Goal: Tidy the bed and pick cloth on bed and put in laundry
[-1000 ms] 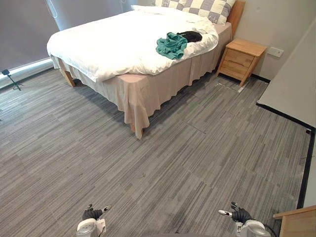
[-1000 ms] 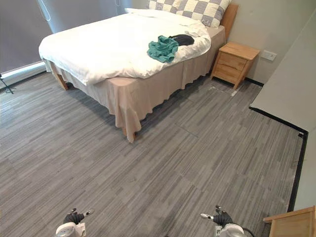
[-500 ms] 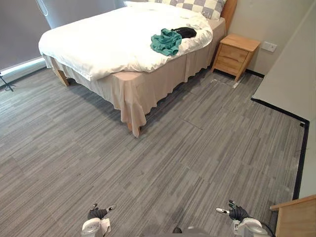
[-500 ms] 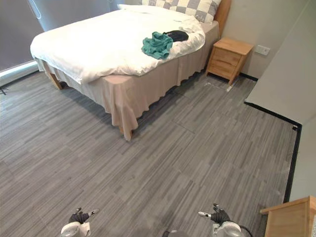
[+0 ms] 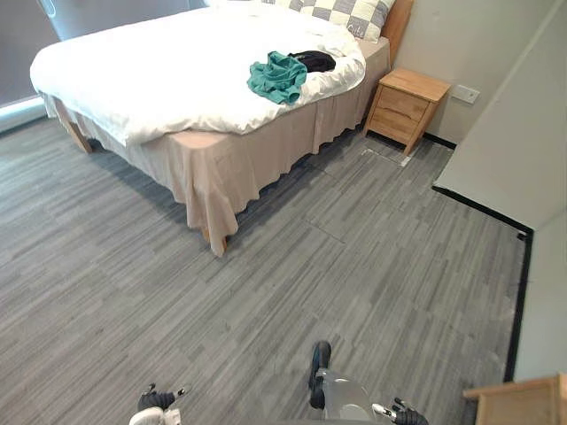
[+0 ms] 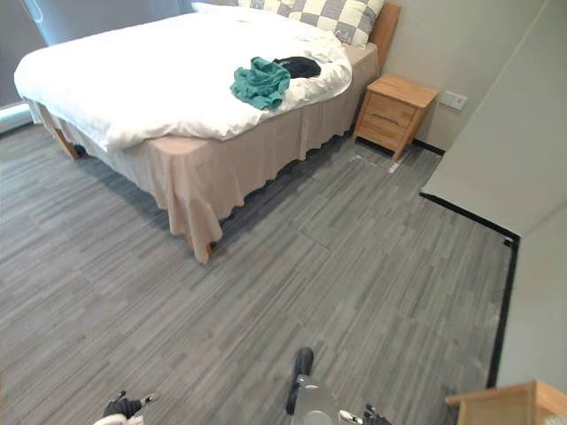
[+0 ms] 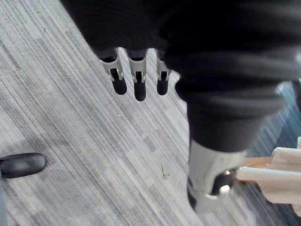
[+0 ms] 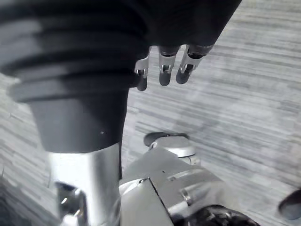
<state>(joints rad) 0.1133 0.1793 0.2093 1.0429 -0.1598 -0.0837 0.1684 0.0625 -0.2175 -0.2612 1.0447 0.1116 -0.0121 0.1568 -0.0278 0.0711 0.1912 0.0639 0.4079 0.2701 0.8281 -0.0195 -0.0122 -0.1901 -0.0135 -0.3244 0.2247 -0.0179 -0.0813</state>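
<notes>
Crumpled teal cloth [image 5: 276, 76] touching black cloth [image 5: 314, 60] on white-quilted bed [image 5: 159, 80], near top centre of view. Left hand [image 7: 139, 89] and right hand [image 8: 163, 70] near, fingers slack, empty.

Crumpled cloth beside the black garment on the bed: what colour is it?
The crumpled cloth is teal green; the left eye view shows it best.

Right hand [image 8: 162, 55]: I see its fingers [image 8: 163, 77] hanging relaxed, holding nothing.
Thumb [image 8: 82, 188]: I see it apart from them.
Floor [image 8: 244, 84]: grey streaked planks beneath.
</notes>
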